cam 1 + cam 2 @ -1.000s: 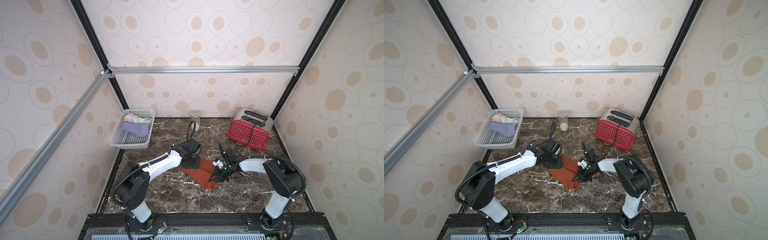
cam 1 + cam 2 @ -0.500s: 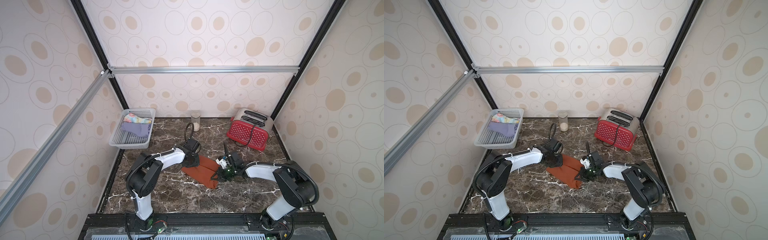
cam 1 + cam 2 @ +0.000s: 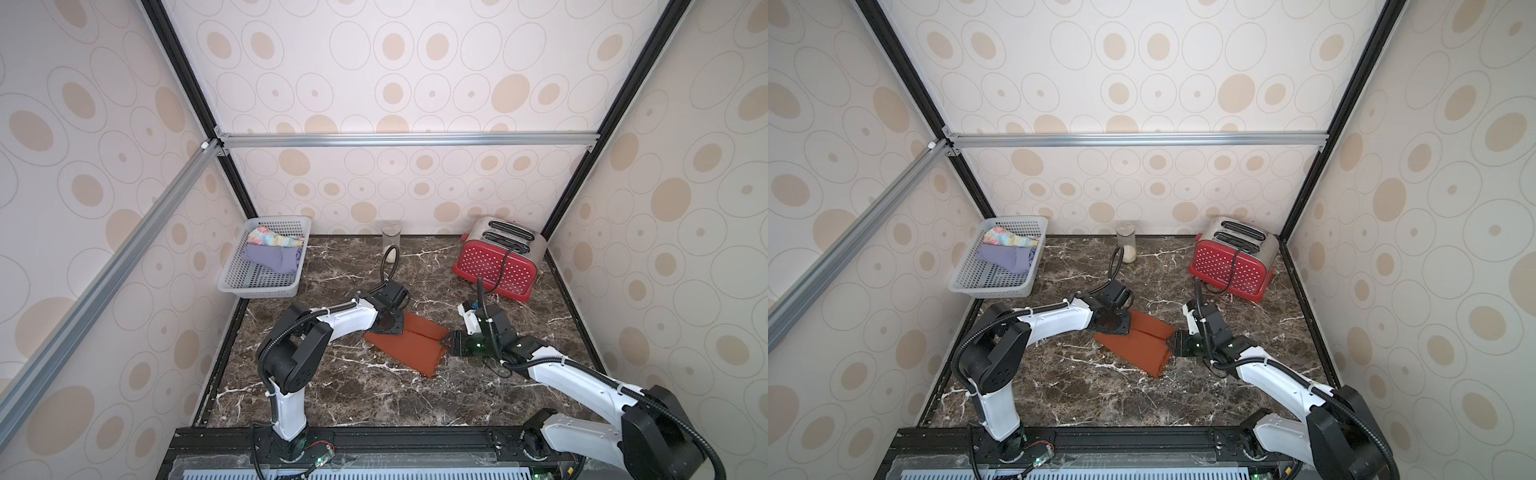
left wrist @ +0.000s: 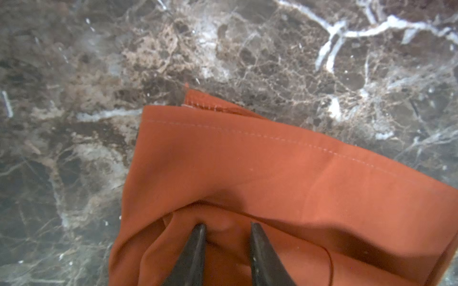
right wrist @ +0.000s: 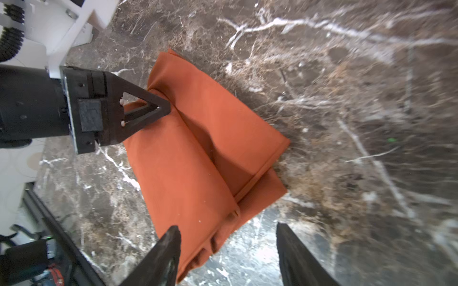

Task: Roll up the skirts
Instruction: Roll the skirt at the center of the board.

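The rust-orange skirt (image 3: 409,347) lies near the middle of the dark marbled surface (image 3: 374,395), folded into a thick oblong that runs from far left to near right. Two long padded bands show on top, with a crease between them. The right wrist view shows stacked layers and a hem at the skirt's (image 5: 198,148) right end. The left tool (image 4: 226,226) is pressed down on the far-left end, its fingers (image 4: 195,247) still part open and closing astride a raised ridge of orange cloth, with creases drawn toward them. The right wrist view shows the same tool (image 5: 158,109) tip buried in the fold. The right tool (image 5: 226,227) is released. Its jaws stand wide at the right end of the skirt, low over the surface, with one finger (image 5: 166,250) over the cloth edge and the other over bare marble. No cloth is gripped between them. In both top views the two arms meet the skirt (image 3: 1133,343) from opposite ends. A grey mesh basket (image 3: 257,286) stands at the far left against the wall and holds the lavender skirt (image 3: 274,257), with the floral skirt (image 3: 272,237) behind it. Neither shows a clear roll. A red toaster (image 3: 494,266) stands at the far right and a small jar (image 3: 390,239) at the far centre, both well apart from the skirt.
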You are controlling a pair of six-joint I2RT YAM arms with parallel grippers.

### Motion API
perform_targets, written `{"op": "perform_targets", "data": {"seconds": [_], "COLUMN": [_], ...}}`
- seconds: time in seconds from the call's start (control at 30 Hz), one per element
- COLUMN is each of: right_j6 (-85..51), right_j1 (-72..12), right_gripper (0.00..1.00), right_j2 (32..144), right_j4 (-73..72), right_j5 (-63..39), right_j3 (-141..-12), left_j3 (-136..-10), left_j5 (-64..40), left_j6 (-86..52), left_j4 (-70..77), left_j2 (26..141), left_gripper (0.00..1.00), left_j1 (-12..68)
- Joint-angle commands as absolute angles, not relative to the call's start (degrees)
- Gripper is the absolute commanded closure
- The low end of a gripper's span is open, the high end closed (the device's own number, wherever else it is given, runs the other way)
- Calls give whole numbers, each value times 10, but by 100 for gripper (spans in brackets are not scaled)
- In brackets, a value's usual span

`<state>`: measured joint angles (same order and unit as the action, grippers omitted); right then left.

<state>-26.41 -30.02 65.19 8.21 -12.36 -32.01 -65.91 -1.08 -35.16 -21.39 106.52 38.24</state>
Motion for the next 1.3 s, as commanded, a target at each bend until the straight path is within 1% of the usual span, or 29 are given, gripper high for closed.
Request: {"op": "perform_targets", "data": {"seconds": [0.0,0.17,0.2,0.23,0.27,0.3,0.37,0.43,0.5,0.53,0.6,0.7,0.83,1.03,1.27], "right_j6": [-172,-72,-57,-48,-48,-65,-102,-193,-268,-287,-295,-296,-318,-346,-377], "right_j1": [-304,-391,-409,-426,-435,-436,-423,-372,-325,-322,-322,-325,-342,-391,-387], "right_gripper": [35,35,21,16,16,20,32,61,80,83,88,97,99,100,99], "right_j2": [622,637,646,659,674,695,732,754,753,751,767,830,855,875,871], "right_j4": [104,135,127,123,130,145,157,172,151,132,108,168,149,166,171], "right_j5": [-113,7,31,61,85,95,76,26,-34,-38,-87,-134,-154,-135,-140], "right_j3": [-326,-353,-352,-355,-365,-383,-409,-432,-425,-416,-418,-458,-436,-428,-411], "left_j3": [-619,-616,-615,-613,-612,-611,-610,-609,-607,-607,-606,-606,-609,-643,-678], "left_j5": [1,-3,-2,0,0,0,-5,-8,-4,-5,-4,-4,-3,6,19], "left_j6": [-317,-312,-311,-311,-311,-311,-313,-314,-315,-316,-317,-322,-335,-359,-364], "left_j4": [-255,-256,-256,-256,-255,-253,-250,-249,-248,-247,-246,-246,-250,-277,-299], "left_j2": [1095,1093,1091,1089,1087,1085,1082,1079,1075,1073,1071,1066,1065,1088,1128], "left_gripper": [69,70,70,70,70,70,70,71,71,71,71,71,71,71,71], "left_j1": [384,384,384,385,385,384,384,384,384,384,384,385,385,385,385]}}
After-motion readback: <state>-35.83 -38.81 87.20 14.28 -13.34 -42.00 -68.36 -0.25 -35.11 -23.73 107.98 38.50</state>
